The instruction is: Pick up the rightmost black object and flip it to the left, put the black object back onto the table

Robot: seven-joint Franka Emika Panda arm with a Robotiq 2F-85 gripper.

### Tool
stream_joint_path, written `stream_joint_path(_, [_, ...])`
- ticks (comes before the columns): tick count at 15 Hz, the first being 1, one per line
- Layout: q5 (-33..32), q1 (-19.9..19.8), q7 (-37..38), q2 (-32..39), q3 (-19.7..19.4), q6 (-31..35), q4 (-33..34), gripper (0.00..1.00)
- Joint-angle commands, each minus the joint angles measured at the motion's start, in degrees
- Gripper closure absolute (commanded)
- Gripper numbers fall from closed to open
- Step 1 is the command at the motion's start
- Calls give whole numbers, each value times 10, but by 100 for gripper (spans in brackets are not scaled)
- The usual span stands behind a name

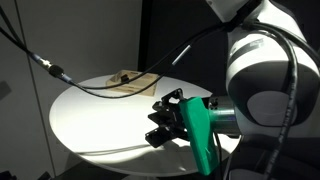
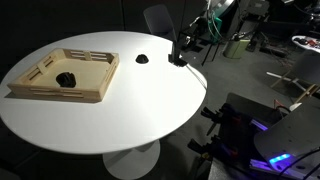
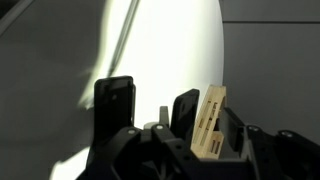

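I am holding my gripper (image 3: 150, 95) low over the table (image 2: 120, 120) at its rim. In the wrist view its fingers (image 3: 115, 100) are standing spread, with bright tabletop showing between them and nothing pinched. A pale slatted wooden tray is showing just beside one finger; it is standing farther along the table. The black object (image 2: 178, 59) is showing only as a dark shape on the table a short way to one side of the gripper. It is too small for me to tell which face is up. I am therefore judging the grasp as not made, with the lift, the turn to the left and the setting down all outstanding, though the pictures are not ruling out a flip already finished. Beyond the object, the wooden tray (image 2: 35, 90) is holding a black piece (image 2: 65, 77), well apart. A cable (image 1: 60, 72) is hanging across above the far side.
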Motion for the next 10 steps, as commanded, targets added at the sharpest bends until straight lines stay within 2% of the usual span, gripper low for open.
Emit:
stream_joint_path(1, [10, -12, -11, 4, 0, -20, 9, 74])
stream_joint_path(4, [11, -15, -13, 3, 1, -20, 7, 98])
stream_joint_path(6, [12, -16, -13, 3, 1, -22, 7, 100])
stream_joint_path(10, [15, -18, -13, 5, 0, -27, 10, 97])
